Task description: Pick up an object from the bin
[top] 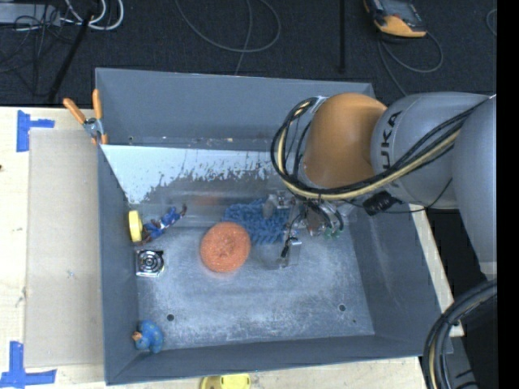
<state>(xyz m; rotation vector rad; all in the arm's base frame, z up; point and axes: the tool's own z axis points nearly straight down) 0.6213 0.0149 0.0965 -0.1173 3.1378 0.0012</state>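
**Gripper low beside a blue nubbly cloth at the middle of the bin**

The blue nubbly cloth (251, 220) lies crumpled a little behind the middle of the bin floor, close under the back wall. The gripper (287, 250) is down at the cloth's right edge, just beside it and near the floor. From this angle I cannot tell whether it is apart or together, and nothing can be seen clamped in it.

Touching the cloth's front left corner, or very nearly, is a round orange sponge disc (225, 247), lying flat. It is just left of the gripper and apart from it.

Above the gripper sits the wrist's rounded orange cover (340, 140), ringed by black and yellow cables (284, 148). The grey arm (438, 144) comes in over the right rim.

The other things lie well apart, along the left side of the grey metal bin (243, 104):
- a small yellow piece (135, 226) against the left wall
- a little blue toy (168, 219) just right of the yellow piece
- a square silvery metal part (150, 262) in front of both
- a small blue figure (147, 338) alone in the front left corner
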